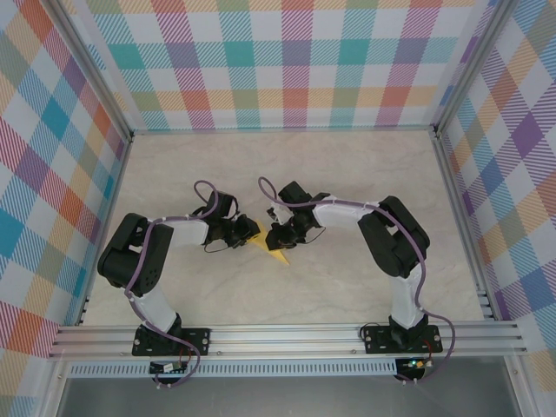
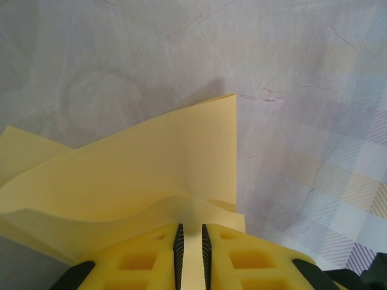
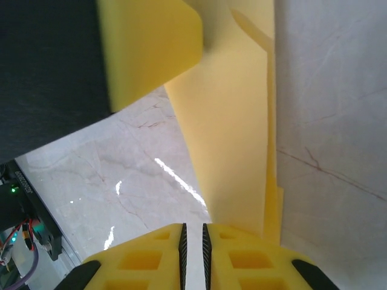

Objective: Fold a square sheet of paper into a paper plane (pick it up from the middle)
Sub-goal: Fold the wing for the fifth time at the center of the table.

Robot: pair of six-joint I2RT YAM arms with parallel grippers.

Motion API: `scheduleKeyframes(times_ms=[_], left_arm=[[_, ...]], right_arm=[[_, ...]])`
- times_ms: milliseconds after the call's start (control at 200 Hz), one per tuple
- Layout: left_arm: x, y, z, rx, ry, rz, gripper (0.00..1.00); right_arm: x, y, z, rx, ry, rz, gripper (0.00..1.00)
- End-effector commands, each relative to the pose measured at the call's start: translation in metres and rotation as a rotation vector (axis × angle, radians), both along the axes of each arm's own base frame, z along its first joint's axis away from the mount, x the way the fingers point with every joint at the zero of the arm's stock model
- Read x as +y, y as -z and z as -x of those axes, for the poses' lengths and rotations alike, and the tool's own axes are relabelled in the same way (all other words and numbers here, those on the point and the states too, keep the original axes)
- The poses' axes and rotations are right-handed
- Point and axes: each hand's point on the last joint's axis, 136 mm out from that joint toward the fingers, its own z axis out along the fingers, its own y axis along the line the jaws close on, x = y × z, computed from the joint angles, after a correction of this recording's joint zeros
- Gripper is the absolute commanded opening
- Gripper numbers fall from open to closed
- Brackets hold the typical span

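So both arms are reaching in toward the middle of the worktop [image 1: 347,165], and the yellow sheet of paper [image 1: 276,255] sits right between them, already creased into a smaller shape with one corner poking out toward the near edge.

The left hand [image 2: 190,248] is clenched on the sheet [image 2: 151,163]. In its wrist view the two yellow pads are squeezed down to a thin slit with a strip of paper running straight through it. Beyond the pads the sheet is doubled over in a couple of layers, the top flap standing up with a sharp straight edge on the right and the lower layer bowing a bit near the pads. In the top view this hand [image 1: 248,234] is at the sheet's left edge.

The right hand [image 3: 193,254] has its pads pulled nearly together as well. The sheet [image 3: 230,133] runs as a long yellow band right down to its right-side pad, but the slit itself looks pale, so I honestly can't tell if the paper is pinched there. One of the left hand's pads [image 3: 145,48] shows at the top of that view, touching the sheet. From above, the right hand [image 1: 278,236] is just beside the left one, over the paper.
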Motion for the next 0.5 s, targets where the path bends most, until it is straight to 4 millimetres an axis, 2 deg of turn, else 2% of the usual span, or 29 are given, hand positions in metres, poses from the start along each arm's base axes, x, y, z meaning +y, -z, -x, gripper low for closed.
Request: scheduleKeyframes(times_ms=[0,175,495], left_arm=[[0.002,0.009,0.004,0.016,0.014,-0.046,0.20],[0.003,0.009,0.005,0.017,0.015,-0.047,0.19],[0.004,0.011,0.005,0.021,0.010,-0.056,0.19]], right_arm=[[0.005,-0.010,0.004,-0.018,-0.035,-0.003,0.16],[0.002,0.002,0.009,0.011,-0.041,0.016,0.16],[-0.016,0.023,0.026,0.061,-0.065,0.085,0.15]])
